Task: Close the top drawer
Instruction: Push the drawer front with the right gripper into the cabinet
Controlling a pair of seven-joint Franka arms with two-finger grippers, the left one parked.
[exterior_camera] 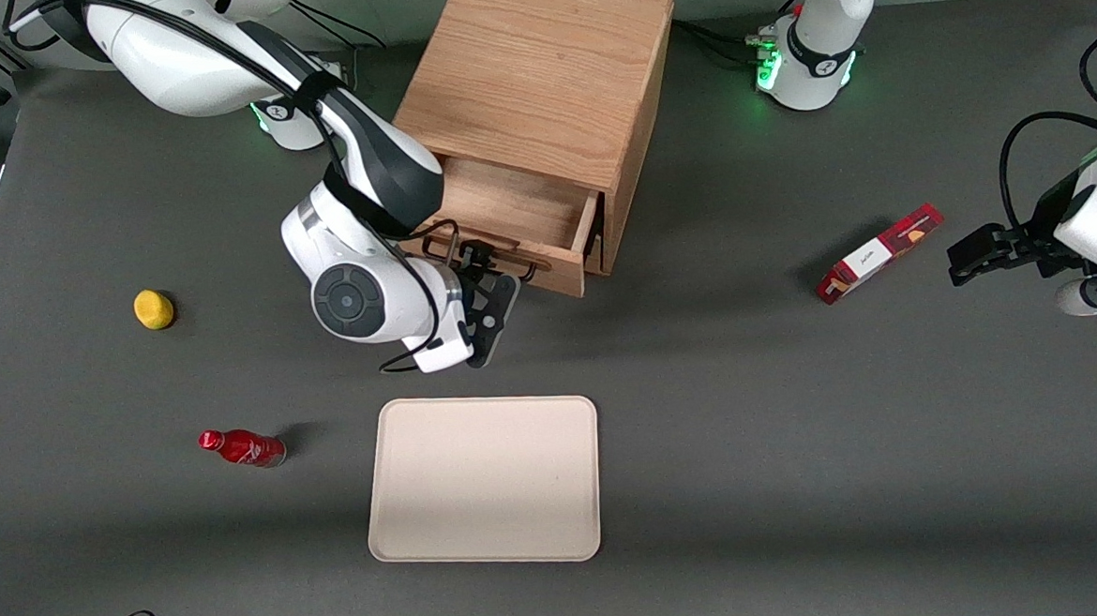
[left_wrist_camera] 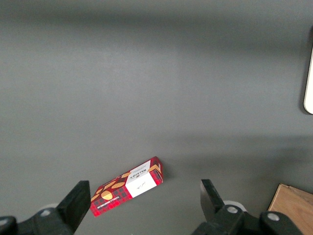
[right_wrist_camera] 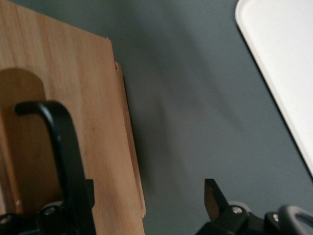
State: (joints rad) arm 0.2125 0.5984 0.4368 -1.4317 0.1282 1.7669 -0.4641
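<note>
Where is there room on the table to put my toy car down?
Bare grey table lies between the tray and the red box. It is crowded where the gripper hangs, fingers apart, in front of the open top drawer.

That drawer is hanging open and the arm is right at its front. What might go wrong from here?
The gripper sits open in front of the top drawer, one finger by the black handle. If it pushes off-centre, the drawer could skew and jam, or the oak cabinet could slide on the table. A finger might also snag on the handle instead of pressing the drawer front. The tray lies close, nearer the front camera; a wide backswing could bump it.
</note>
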